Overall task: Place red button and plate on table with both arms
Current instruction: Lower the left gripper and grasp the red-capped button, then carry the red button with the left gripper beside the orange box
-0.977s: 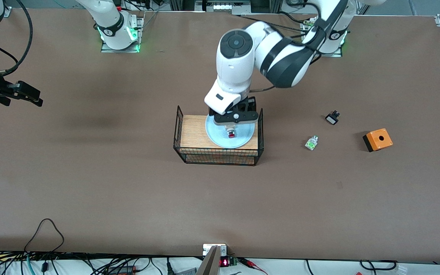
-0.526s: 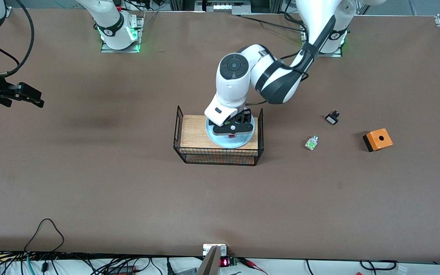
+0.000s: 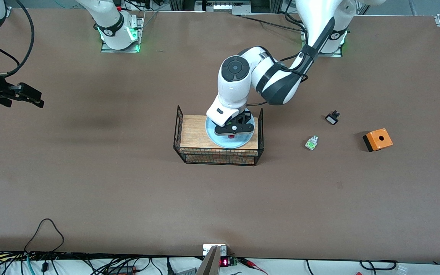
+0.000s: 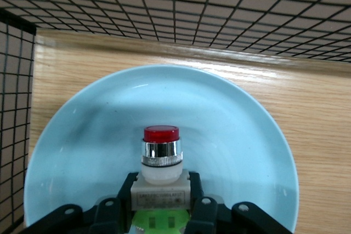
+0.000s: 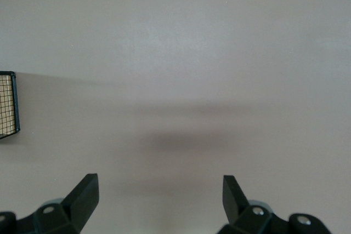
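Note:
The pale blue plate (image 3: 224, 142) lies on the wood top of the black wire rack (image 3: 190, 131) in the middle of the brown table (image 3: 128, 191). The red button (image 3: 230, 135) lies on the plate. My left gripper (image 3: 233, 131) is down on the plate, and the arm hides most of the button in the front view. In the left wrist view the fingers (image 4: 200, 204) press both sides of the button's white body, red cap (image 4: 161, 134) pointing away over the plate (image 4: 236, 130). My right gripper (image 3: 33, 97) waits open and empty over bare table at the right arm's end (image 5: 160, 182).
A green-marked piece without red (image 3: 311, 143), a small black-and-white piece (image 3: 332, 117) and an orange box (image 3: 377, 139) lie on the table toward the left arm's end. The rack's raised wire sides (image 4: 164, 4) flank the plate. A rack corner (image 5: 8, 105) shows in the right wrist view.
My left arm has lowered its gripper onto the plate, and the fingers now sit around the red button. The right arm has barely moved.

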Tool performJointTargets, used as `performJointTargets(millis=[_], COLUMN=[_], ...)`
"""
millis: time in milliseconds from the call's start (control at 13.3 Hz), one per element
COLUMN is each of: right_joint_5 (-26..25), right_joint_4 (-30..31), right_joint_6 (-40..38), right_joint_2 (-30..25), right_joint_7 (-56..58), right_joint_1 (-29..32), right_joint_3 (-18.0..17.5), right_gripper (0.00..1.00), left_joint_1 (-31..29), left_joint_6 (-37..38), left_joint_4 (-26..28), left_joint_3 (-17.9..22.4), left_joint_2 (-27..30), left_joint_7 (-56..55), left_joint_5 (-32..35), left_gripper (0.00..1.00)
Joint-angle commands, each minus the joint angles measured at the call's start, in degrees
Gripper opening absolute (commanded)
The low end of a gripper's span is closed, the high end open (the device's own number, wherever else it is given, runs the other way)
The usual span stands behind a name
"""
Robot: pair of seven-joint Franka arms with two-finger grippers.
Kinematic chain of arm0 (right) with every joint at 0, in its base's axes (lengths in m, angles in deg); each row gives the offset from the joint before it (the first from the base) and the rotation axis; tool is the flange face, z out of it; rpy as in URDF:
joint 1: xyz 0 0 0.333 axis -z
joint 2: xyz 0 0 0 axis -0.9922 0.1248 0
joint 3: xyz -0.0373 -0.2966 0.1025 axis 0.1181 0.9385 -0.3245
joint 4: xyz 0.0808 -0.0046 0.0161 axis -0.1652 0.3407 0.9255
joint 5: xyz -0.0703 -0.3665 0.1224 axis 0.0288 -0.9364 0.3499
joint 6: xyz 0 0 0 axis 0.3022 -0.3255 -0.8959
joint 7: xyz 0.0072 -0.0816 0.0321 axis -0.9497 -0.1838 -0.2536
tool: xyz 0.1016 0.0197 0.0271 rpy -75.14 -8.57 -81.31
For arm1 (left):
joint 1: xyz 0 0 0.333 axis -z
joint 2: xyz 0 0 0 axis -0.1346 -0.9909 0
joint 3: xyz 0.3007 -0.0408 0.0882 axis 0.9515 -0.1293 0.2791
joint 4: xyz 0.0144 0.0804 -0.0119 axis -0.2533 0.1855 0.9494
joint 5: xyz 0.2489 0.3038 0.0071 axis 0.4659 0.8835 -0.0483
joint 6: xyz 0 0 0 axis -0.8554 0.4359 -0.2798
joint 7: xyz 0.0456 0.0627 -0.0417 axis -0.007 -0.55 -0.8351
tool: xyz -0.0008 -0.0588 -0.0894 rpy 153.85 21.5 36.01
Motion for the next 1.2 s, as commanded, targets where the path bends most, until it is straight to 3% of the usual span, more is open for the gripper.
performJointTargets(millis=[0, 301, 451, 676, 827, 977, 1127], right_joint_5=[0.4, 0.49, 1.71, 7.5, 8.84, 8.93, 8.49], right_joint_4=[-0.7, -0.7, -0.7, -0.7, -0.79, -1.14, -3.32], right_joint_6=[-0.09, -0.01, -0.44, -0.53, -0.01, 0.26, 0.43], right_joint_2=[0.09, 0.61, 0.53, 0.53, 0.53, 1.31, 4.29], right_joint_7=[-0.62, -0.71, -2.37, -14.82, -22.2, -30.56, -36.37], right_joint_1=[0.05, -0.03, -0.12, -2.13, -7.83, -14.68, -21.62], right_joint_3=[0.04, 0.13, 0.13, -0.31, -0.31, -0.31, -0.22], right_gripper=[1.0, 1.0, 1.0, 1.0, 1.0, 1.0, 1.0], left_joint_1=[-1.4, -4.81, -9.12, -13.79, -17.65, -18.37, -21.34], left_joint_6=[1.89, 14.36, 16.93, 17.03, 14.59, 6.52, 1.32], left_joint_4=[0.96, -1.24, -0.1, 3.23, 8.05, 12.63, 13.0], left_joint_3=[-0.15, -0.15, 0.37, 3.96, 5.65, 7.57, 7.76], left_joint_2=[4.91, 12.99, 15.03, 15.91, 15.13, 13.11, 8.82], left_joint_7=[-0.49, 0.39, 10.0, 23.29, 30.16, 31.94, 37.53], left_joint_5=[0.78, 0.6, 0.34, 0.42, 0.42, 0.6, 1.03], left_gripper=[0.26, 0.26, 0.26, 0.26, 0.26, 0.26, 0.27])
